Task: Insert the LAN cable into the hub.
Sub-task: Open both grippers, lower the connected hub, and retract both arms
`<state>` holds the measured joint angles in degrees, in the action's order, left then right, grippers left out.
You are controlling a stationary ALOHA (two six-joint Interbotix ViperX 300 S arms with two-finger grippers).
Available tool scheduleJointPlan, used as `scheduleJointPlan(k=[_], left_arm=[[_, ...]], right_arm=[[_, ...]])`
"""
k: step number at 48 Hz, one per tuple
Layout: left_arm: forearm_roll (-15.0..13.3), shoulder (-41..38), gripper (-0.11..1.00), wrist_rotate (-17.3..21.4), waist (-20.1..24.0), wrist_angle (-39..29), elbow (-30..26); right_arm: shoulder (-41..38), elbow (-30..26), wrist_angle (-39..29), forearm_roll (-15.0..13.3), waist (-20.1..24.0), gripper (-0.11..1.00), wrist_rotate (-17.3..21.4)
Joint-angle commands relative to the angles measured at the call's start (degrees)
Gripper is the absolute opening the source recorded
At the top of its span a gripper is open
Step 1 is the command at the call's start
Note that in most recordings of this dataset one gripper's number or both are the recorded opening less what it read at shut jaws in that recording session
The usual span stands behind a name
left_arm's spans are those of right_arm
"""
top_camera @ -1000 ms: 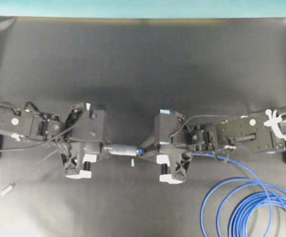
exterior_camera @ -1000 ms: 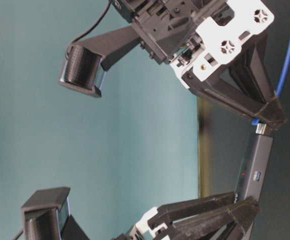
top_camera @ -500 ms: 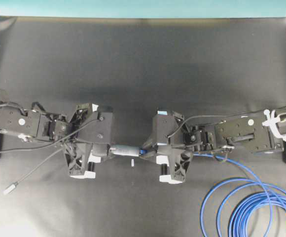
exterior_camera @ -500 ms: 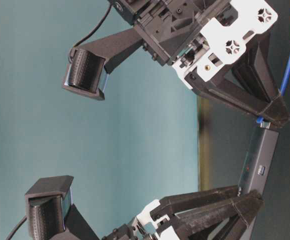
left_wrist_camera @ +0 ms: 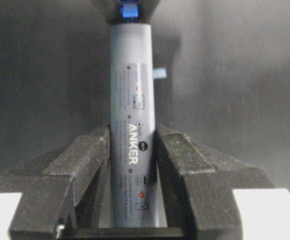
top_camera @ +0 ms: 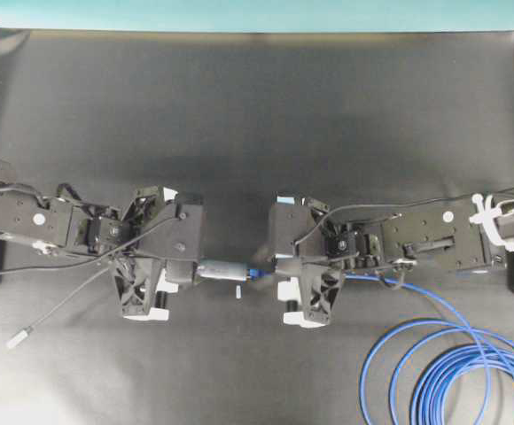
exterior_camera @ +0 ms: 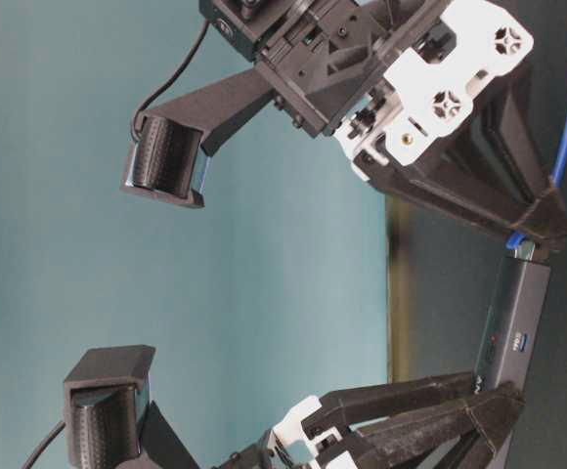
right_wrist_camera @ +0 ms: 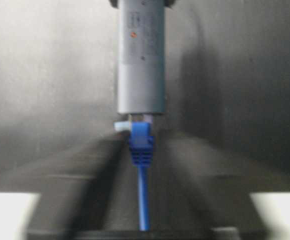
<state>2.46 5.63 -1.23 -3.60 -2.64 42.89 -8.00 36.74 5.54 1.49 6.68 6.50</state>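
covering the table (top_camera: 257, 106), black cloth, teal wall (exterior_camera: 166, 274) behind

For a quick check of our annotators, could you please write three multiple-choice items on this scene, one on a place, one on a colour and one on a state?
1. Where do the spare loops of the LAN cable lie in the overhead view?
A. bottom right
B. top left
C. centre

2. What colour is the boot at the cable's plug?
A. red
B. blue
C. yellow

3. How is the hub held?
A. lying loose on the table
B. resting on the cable loops
C. clamped in the left gripper

Answers:
1 A, the blue coils sit at the lower right corner of the overhead view.
2 B, the right wrist view shows a blue boot at the end of the hub.
3 C, the left wrist view shows both jaws pressed against the sides of the grey bar.
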Motion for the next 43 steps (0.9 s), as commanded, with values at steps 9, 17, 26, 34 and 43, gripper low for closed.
scheduleJointPlan(k=[9,17,26,34,43], left_arm=[[0.18,0.62,0.28,-0.09,0.09,-0.18,-0.44],[0.18,-0.09,0.29,-0.97,0.62,-0.62,-0.44],[0.18,-1.49,0.61,-2.02,1.32,-0.26,-0.62],[0.18,-1.67,0.87,-2.20,1.49,-0.18,-0.62],[0.18,1.32,0.85,-2.20,1.41,-0.44,0.00]], right_arm=[[3.78,2.55,-0.18,0.79,0.88,0.87,0.53],[8.17,6.68,0.09,2.20,0.79,0.86,0.97],[12.57,11.43,1.58,2.29,0.70,0.86,4.31],[16.35,15.73,4.92,2.29,0.70,0.86,6.42],[21.36,19.07,5.36,2.29,0.62,0.86,6.59]])
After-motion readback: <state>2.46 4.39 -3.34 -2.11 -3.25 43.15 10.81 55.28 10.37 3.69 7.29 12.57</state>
